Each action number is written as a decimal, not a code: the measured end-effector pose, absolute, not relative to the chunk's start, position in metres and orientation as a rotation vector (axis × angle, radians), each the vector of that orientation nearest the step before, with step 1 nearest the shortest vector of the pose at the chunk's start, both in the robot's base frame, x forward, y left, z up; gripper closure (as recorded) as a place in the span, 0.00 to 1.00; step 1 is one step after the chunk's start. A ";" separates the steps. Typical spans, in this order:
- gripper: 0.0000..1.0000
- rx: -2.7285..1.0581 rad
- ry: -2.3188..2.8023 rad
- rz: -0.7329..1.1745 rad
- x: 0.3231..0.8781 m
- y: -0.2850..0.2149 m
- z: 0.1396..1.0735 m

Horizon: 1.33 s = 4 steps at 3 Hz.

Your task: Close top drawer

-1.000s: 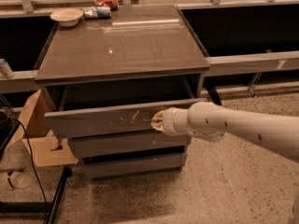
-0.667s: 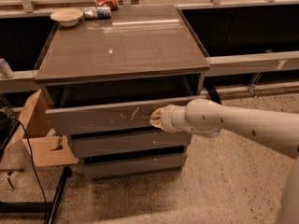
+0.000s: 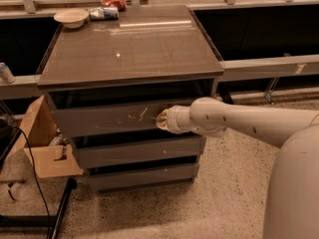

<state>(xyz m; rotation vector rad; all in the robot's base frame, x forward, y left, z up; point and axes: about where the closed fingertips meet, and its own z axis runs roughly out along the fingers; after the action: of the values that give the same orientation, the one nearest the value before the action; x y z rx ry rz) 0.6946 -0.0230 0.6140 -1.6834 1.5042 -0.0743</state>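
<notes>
- Here is the squat grey wooden cabinet (image 3: pixel 209 91), its glossy grey-brown top surface (image 3: pixel 129 54) catching the light.
- The wide, shallow grey wooden top drawer (image 3: pixel 99 121) sits directly under that surface, with a dark gap showing above its flat, handleless front.
- It looks to be out a little from the cabinet body, though this angle makes that hard to judge.
- Pale whitish scratch marks (image 3: pixel 141 114) run across the middle of the front panel.
- The long white robot arm (image 3: pixel 249 123) reaches in from the right, level with the top drawer.
- Its cream-tipped end effector (image 3: pixel 162 120) is right up against the drawer front, just to the right of the scratch marks, and seems to be touching the panel.
- I cannot tell how far open the end effector is; it has hold of nothing that I can see.
- Below, the plain grey middle drawer front (image 3: pixel 134 153) and the plain grey bottom drawer front (image 3: pixel 142 176) are stacked one under the other.
- At the far left corner of the surface sits a shallow white bowl (image 3: pixel 71 17), with a silvery-blue packet (image 3: pixel 103 13) just beside it and a red packet (image 3: pixel 114 2) behind.
- Left of the cabinet, an open brown cardboard box (image 3: pixel 42 143) rests on the speckled stone floor (image 3: pixel 199 208), with a thin black cable (image 3: pixel 31 163) looping in front of it.
</notes>
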 end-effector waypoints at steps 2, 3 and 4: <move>1.00 -1.691 1.503 -0.074 0.697 -0.021 0.612; 1.00 -1.706 1.527 -0.044 0.677 -0.027 0.615; 1.00 -1.728 1.561 0.007 0.651 -0.035 0.619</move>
<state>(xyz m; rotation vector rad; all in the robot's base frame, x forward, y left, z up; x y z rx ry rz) 0.6513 -0.0348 0.6186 -1.7277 1.5606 0.0073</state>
